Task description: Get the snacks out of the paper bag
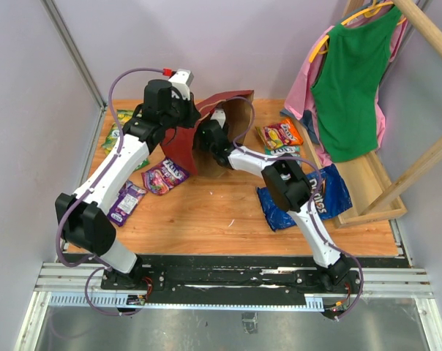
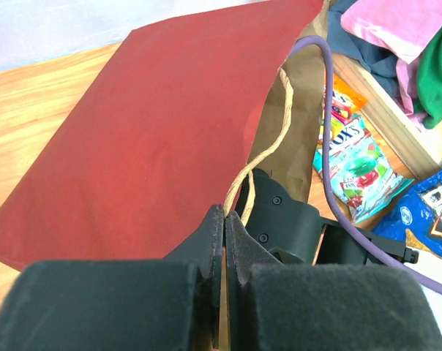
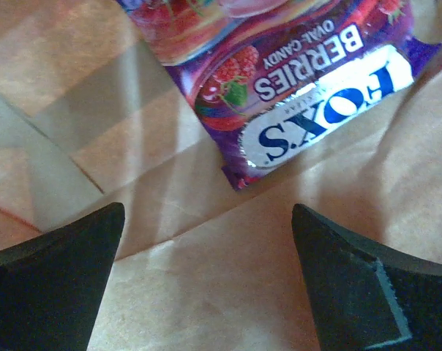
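Deep inside the red paper shopping bag point(image 1: 178, 150), which lies on its side toward the far middle of the wooden desk point(image 1: 206, 219) with its brown kraft mouth facing right, the right claw point(image 3: 208, 212) is spread wide, its two black fingers well apart and holding nothing. Just ahead of it, flat on the kraft lining, lies a glossy purple berry-candy packet point(image 3: 294, 88). The claw's tips are near its closest corner but not touching it. The left claw point(image 2: 225, 216) is pressed together on the thin beige loop handle point(image 2: 268, 146), pinching the cord and lifting the bag's upper wall so the mouth gapes.

Out on the desk lie other snacks. A purple packet point(image 1: 165, 175) and a purple-white packet point(image 1: 126, 201) sit left of the bag, and a green-yellow packet point(image 1: 118, 121) lies at the far left. An orange-red packet point(image 1: 283, 133) sits to the right, and a large blue chip bag point(image 1: 323, 194) lies partly under the right arm.

The packet in the bag looks light, thin and limp, with a slick film skin. It will probably flex, and it may slide along the paper rather than rise between the fingers. The safest hold is likely the flat crimped seal at its near end or the closest corner, with one finger worked under the edge. A pinch across the smooth middle could skate off or crush the candy. The bag itself is light and stiff only along its folds, so a hard pull on the handle might drag it or tear the cord loose.
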